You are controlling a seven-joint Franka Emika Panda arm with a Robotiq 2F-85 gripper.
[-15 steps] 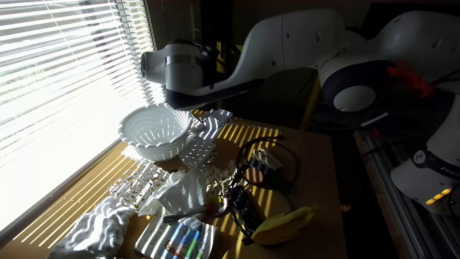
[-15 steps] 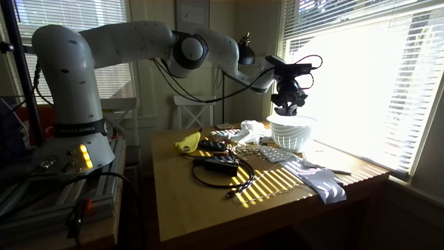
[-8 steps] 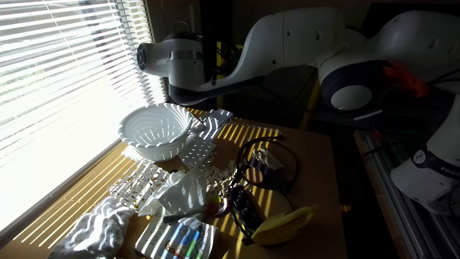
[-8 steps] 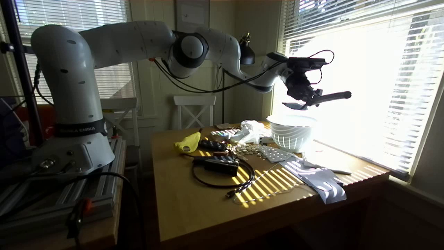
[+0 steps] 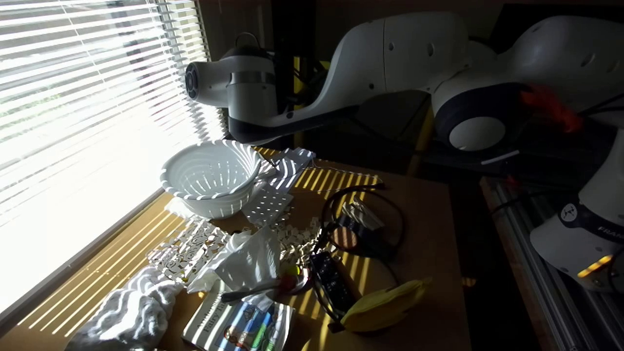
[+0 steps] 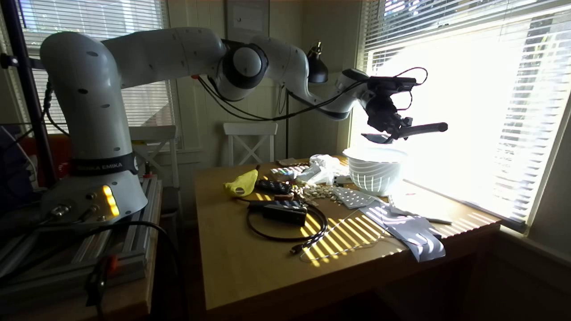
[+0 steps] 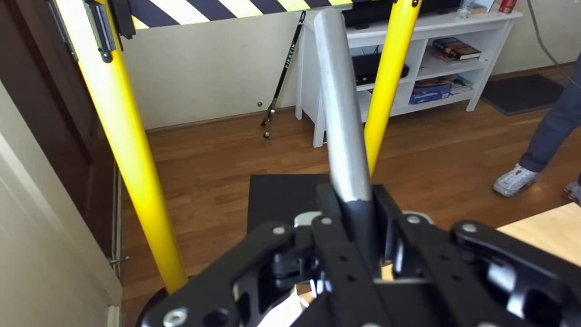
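Long-handled utensil (image 7: 342, 104) is pinched in nearly closed fingers (image 7: 431, 245), handle (image 6: 421, 129) pointing right in an exterior view; best swung gently so the colander (image 6: 374, 176) isn't clipped.

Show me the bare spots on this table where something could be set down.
Widest: the table between the corded black box and the edge nearest the robot base. Narrower: the sunlit strip between the window and the grey cloth. Crowded: around the crumpled white plastic, pale pieces and book. The jaws hold a silver-handled tool that appears above the colander.
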